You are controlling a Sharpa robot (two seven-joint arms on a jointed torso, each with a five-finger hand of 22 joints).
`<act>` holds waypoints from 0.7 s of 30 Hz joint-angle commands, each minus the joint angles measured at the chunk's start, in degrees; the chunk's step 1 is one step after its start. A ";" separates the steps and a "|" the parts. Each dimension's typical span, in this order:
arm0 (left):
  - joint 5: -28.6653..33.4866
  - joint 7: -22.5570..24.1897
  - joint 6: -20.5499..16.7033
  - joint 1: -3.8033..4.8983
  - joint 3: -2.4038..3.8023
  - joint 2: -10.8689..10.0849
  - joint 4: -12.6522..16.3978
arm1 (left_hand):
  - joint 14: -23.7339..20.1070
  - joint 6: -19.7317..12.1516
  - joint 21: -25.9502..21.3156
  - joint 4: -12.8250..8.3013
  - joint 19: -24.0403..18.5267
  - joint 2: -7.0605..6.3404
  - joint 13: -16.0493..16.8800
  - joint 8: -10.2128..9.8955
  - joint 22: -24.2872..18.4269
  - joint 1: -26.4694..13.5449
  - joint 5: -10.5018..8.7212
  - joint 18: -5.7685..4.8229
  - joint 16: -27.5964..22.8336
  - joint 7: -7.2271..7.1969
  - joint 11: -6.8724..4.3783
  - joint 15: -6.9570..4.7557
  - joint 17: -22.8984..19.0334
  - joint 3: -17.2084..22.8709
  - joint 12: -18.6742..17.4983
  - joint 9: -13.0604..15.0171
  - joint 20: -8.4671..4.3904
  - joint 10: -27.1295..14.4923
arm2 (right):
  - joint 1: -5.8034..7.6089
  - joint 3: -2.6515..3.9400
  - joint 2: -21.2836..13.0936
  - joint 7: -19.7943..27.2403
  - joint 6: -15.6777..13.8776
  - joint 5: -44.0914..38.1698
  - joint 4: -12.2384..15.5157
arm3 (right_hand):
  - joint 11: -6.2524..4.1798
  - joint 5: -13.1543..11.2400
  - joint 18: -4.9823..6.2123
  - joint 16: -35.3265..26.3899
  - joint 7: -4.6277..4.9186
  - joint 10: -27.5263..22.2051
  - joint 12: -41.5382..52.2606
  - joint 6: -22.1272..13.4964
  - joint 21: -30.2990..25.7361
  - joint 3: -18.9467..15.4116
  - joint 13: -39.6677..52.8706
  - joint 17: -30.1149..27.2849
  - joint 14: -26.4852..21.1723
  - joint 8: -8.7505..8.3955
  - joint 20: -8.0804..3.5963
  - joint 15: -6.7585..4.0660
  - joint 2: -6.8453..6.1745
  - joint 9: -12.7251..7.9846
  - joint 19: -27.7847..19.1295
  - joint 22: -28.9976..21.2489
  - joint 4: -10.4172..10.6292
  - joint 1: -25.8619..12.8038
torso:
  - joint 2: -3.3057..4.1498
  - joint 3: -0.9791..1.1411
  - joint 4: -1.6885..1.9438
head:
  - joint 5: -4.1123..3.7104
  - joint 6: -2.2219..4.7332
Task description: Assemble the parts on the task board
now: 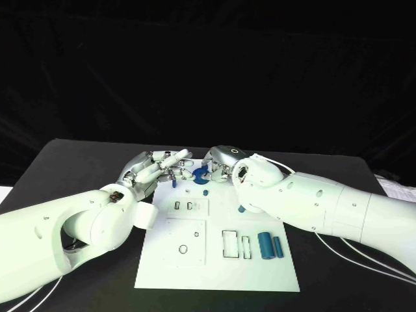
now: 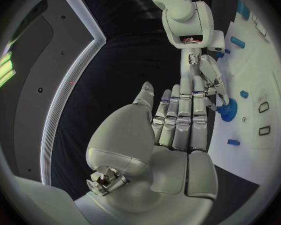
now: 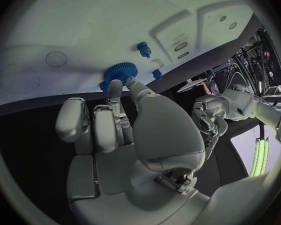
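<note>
The white task board (image 1: 218, 260) lies in the middle of the table. A blue gear (image 1: 201, 174) (image 3: 120, 74) (image 2: 227, 110) sits at the board's far edge. My right hand (image 1: 225, 161) (image 3: 125, 115) reaches over it and pinches its rim between thumb and a finger. My left hand (image 1: 156, 168) (image 2: 178, 120) hovers just left of the gear, fingers stretched out side by side, holding nothing. A small blue peg (image 1: 206, 192) (image 3: 143, 47) stands on the board near the gear, with another small blue piece (image 1: 242, 208) beside my right wrist.
Two blue cylinders (image 1: 271, 247) lie side by side at the board's near right, next to a rectangular slot (image 1: 229, 244). Further slots (image 1: 184, 205) and an oval hole (image 1: 184, 249) mark the board's left half. Black table (image 1: 77, 162) surrounds the board.
</note>
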 commanded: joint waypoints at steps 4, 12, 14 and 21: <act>0.05 0.15 1.19 0.07 0.05 0.08 0.11 | 0.22 0.23 -0.35 -0.24 -0.19 0.34 0.07 -0.29 -0.08 0.02 0.04 0.21 -0.36 0.04 -0.16 0.00 -0.07 0.01 -0.24 0.01 0.03 0.15 | -0.07 -0.05 0.01 0.16 0.60 -0.38 0.22 | 0.05 -0.15 0.19 -0.41 0.09 -0.75 -0.91 -0.61 -0.43 -0.46 -0.75 -0.16 2.12 -0.07 0.24 0.46 -0.58 -0.08 -0.51 -0.36 0.21 -0.20 | 0.01 0.03 -0.04 | 0.05 -0.08; 0.06 0.13 1.31 0.07 0.05 -0.01 -0.02 | 0.22 0.23 -0.35 -0.24 -0.19 0.34 0.07 -0.29 -0.08 0.02 0.04 0.21 -0.36 0.04 -0.16 0.00 -0.07 0.01 -0.24 0.01 0.03 0.15 | -0.46 0.09 -2.76 2.21 -5.16 1.47 4.14 | -0.02 0.75 0.17 -0.43 -0.02 -0.20 -0.08 -0.07 -0.34 -0.61 -0.03 -0.12 2.13 0.31 0.34 0.46 -0.51 0.12 -0.37 -0.09 0.41 -0.35 | -0.01 0.12 -0.18 | 0.02 -0.04; 0.06 0.19 1.54 0.07 0.05 -0.01 -0.08 | 0.22 0.23 -0.35 -0.24 -0.19 0.34 0.07 -0.29 -0.08 0.02 0.04 0.21 -0.36 0.04 -0.16 0.00 -0.07 0.01 -0.24 0.01 0.03 0.15 | -0.58 0.34 -4.35 3.62 -6.33 2.90 5.76 | -0.08 1.08 0.17 -0.45 -0.08 0.01 0.22 0.17 -0.33 -0.60 0.22 -0.15 2.14 0.39 0.34 0.43 -0.48 0.19 -0.34 -0.06 0.40 -0.30 | -0.04 0.08 -0.14 | -0.16 0.03; 0.06 0.95 3.74 0.06 0.05 -0.50 -0.22 | 0.03 0.13 -0.58 -0.70 -0.33 0.03 0.02 -0.43 -0.22 0.23 0.03 0.17 -1.13 -0.02 -0.16 0.06 -0.19 -0.09 -0.40 -0.02 0.05 0.17 | -0.74 1.12 -11.48 12.63 -4.38 15.31 10.09 | 0.01 1.42 0.05 0.89 0.12 3.65 9.00 -0.33 -0.07 0.09 8.10 2.18 2.58 0.11 0.33 0.45 -0.37 0.16 -0.03 0.54 -1.13 1.85 | -0.19 0.20 -0.86 | -0.21 0.36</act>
